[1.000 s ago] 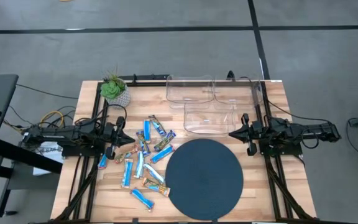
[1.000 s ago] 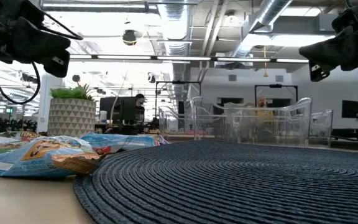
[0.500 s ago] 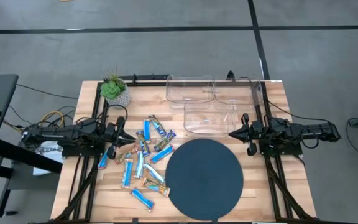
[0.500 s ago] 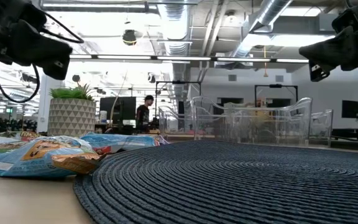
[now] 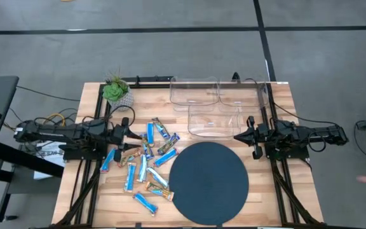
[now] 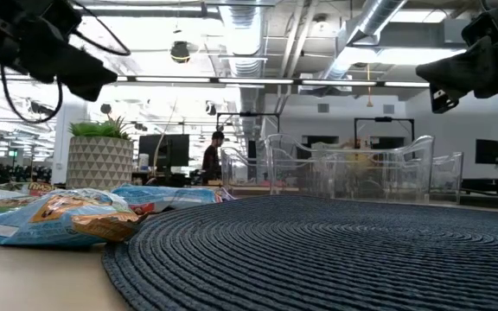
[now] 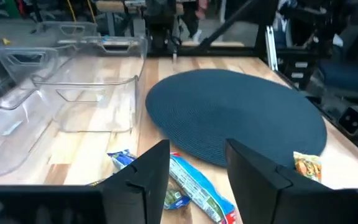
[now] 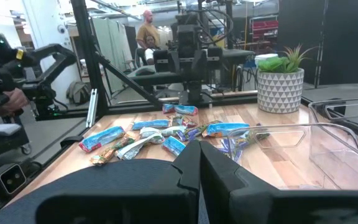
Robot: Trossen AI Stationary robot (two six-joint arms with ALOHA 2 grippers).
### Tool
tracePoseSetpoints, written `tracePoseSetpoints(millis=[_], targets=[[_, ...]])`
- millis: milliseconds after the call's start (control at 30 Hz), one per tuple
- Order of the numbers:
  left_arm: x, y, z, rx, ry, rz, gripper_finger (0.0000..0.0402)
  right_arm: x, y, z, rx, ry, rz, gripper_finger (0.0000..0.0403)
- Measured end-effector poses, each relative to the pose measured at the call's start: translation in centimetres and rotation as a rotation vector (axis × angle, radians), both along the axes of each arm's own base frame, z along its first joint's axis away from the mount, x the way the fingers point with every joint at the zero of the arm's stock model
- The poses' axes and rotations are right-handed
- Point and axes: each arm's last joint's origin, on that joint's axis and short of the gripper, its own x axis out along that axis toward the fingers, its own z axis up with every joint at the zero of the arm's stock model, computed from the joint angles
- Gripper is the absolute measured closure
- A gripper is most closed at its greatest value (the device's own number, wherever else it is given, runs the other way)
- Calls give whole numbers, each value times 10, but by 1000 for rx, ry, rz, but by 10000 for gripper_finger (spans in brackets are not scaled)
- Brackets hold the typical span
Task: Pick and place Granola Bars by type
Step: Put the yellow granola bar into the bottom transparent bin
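Several granola bars (image 5: 146, 158) lie loose on the wooden table, left of a dark round mat (image 5: 208, 181). Most have light-blue wrappers and a few brown ones. They also show in the right wrist view (image 8: 166, 134) and in the low view (image 6: 59, 216). My left gripper (image 5: 135, 134) hovers open at the pile's left edge. In its wrist view (image 7: 197, 148) a blue bar (image 7: 194, 186) lies below the gap between its fingers. My right gripper (image 5: 237, 136) is shut above the table's right side, and its wrist view (image 8: 197, 152) shows nothing in it.
Clear plastic bins (image 5: 216, 107) stand at the far middle and right, behind the mat. A potted plant (image 5: 117, 91) stands at the far left. Bare wood lies along the near edge and right of the mat.
My left gripper has gone toward the table's right edge, closer to the pile of bars. The bars and my right arm have stayed where they were.
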Motion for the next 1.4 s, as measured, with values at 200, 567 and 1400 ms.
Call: tracePoseSetpoints(millis=[200, 567, 1400], targets=[[20, -6, 19, 118, 205, -1, 269, 0, 0, 0, 0, 0, 0, 403], [67, -13, 29, 509, 526, 70, 278, 0, 0, 0, 0, 0, 0, 403], [127, 27, -11, 66, 830, 644, 278, 0, 0, 0, 0, 0, 0, 403]])
